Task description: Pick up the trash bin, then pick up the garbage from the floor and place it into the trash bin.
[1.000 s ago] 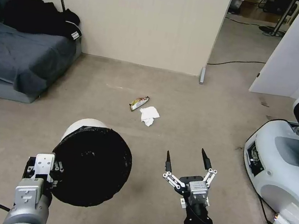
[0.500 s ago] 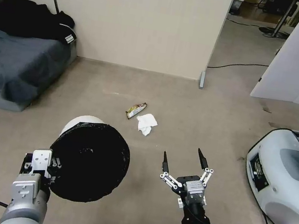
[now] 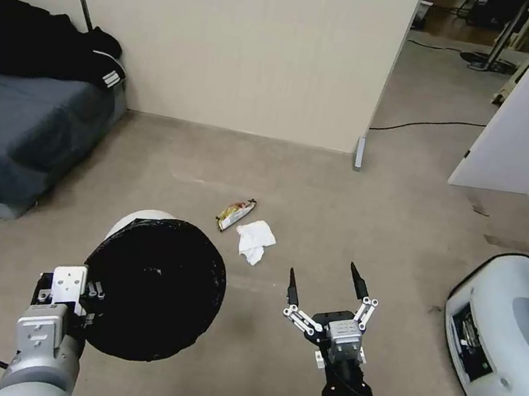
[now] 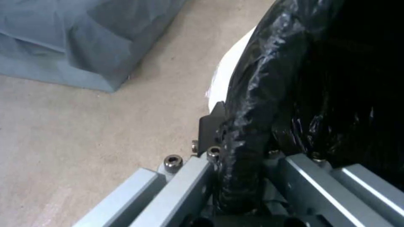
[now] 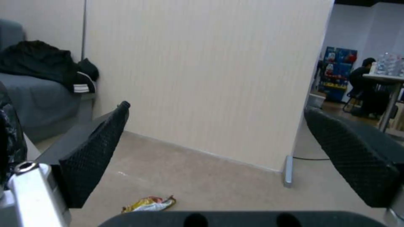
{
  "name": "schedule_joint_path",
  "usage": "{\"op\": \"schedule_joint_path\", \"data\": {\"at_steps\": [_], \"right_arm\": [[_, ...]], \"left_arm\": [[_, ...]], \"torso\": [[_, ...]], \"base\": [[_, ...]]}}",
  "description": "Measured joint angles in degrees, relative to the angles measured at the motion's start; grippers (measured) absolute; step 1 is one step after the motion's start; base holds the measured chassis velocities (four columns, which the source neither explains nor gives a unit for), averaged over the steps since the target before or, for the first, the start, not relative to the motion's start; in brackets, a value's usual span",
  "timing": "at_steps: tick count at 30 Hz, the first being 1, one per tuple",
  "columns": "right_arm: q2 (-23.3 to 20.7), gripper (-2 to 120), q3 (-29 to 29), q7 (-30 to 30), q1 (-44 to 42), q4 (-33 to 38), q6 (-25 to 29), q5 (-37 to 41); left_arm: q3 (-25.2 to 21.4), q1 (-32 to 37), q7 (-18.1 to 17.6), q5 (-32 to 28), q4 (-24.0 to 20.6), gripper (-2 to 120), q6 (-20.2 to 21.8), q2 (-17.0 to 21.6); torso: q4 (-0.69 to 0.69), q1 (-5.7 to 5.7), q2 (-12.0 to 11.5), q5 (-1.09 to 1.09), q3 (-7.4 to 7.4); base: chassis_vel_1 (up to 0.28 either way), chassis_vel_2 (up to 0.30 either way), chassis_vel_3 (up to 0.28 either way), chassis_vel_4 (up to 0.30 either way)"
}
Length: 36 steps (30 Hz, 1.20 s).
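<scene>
The trash bin (image 3: 151, 287), a white bucket lined with a black bag, hangs above the floor at lower left with its mouth tipped toward the camera. My left gripper (image 3: 81, 302) is shut on its bag-wrapped rim (image 4: 242, 148). Two pieces of garbage lie on the carpet ahead: a shiny yellow snack wrapper (image 3: 235, 213) and, right beside it, a white tissue wad (image 3: 254, 241). The wrapper (image 5: 148, 204) also lies on the floor in the right wrist view. My right gripper (image 3: 326, 283) hovers open a little to the right of and nearer than the tissue, holding nothing.
A grey sofa (image 3: 12, 129) with black striped clothing (image 3: 40, 45) stands at left. A beige partition wall (image 3: 237, 38) runs behind the litter, with a doorway and a floor cable (image 3: 425, 125) to its right. Another white robot's base (image 3: 508, 360) sits at the right edge.
The whole view has shifted: the litter now lies lower and nearer, the sofa and the white robot slide toward the edges. Both arms keep their pose, the bin still held.
</scene>
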Motion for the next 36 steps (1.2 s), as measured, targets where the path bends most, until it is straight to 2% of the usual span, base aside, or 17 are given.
{"op": "schedule_joint_path", "data": {"at_steps": [6,18,25,29,30,33,34,36], "right_arm": [[0.00,100,0.01,-0.65,-0.08,-0.04,0.85,0.02],[0.00,100,-0.07,-1.37,2.13,-1.38,0.91,-0.39],[-1.39,100,-0.57,-0.21,11.16,-4.62,-5.93,2.17],[-6.51,100,-2.62,1.18,19.85,-9.25,-11.80,7.96],[-6.51,100,-2.62,1.18,19.85,-9.25,-11.80,7.96],[-9.38,100,-5.30,2.54,26.63,-15.27,-15.22,12.58],[-9.38,100,-5.30,2.54,26.63,-15.27,-15.22,12.58],[-10.34,100,-7.60,3.51,31.22,-20.14,-16.94,14.82]], "left_arm": [[-0.68,0.34,-0.56,-1.97,0.09,0,1.68,0.25],[-1.37,0.76,-0.75,-2.78,0.13,0,2.39,0.51],[-1.96,1.32,-0.87,-4.87,0.16,0,5.12,0.52],[-2.42,1.20,-0.78,-7.27,0.19,0,6.84,-0.01],[-2.42,1.20,-0.78,-7.27,0.19,0,6.84,-0.01],[-2.75,1.36,-0.32,-8.11,0.20,0,6.90,-0.83],[-2.75,1.36,-0.32,-8.11,0.20,0,6.90,-0.83],[-3.01,1.93,0.10,-8.43,0.21,0,6.90,-1.33]], "torso": [[0.00,-0.01,0.00,0.00,-0.01],[-0.01,-0.01,0.01,0.00,-0.01],[0.00,-0.01,0.00,0.00,0.00],[0.00,-0.01,0.01,0.00,0.00],[0.00,-0.01,0.01,0.00,0.00],[-0.01,-0.01,0.00,0.00,0.00],[-0.01,-0.01,0.00,0.00,0.00],[0.00,-0.01,0.00,0.02,0.00]], "base": [[-0.034,0.022,0.017,-0.033],[0.000,0.000,0.000,0.000],[0.000,0.000,0.000,0.000],[0.000,0.000,0.000,0.000],[0.000,0.000,0.000,0.000],[0.000,0.000,0.000,0.000],[0.000,0.000,0.000,0.000],[0.000,0.000,0.000,0.000]]}}
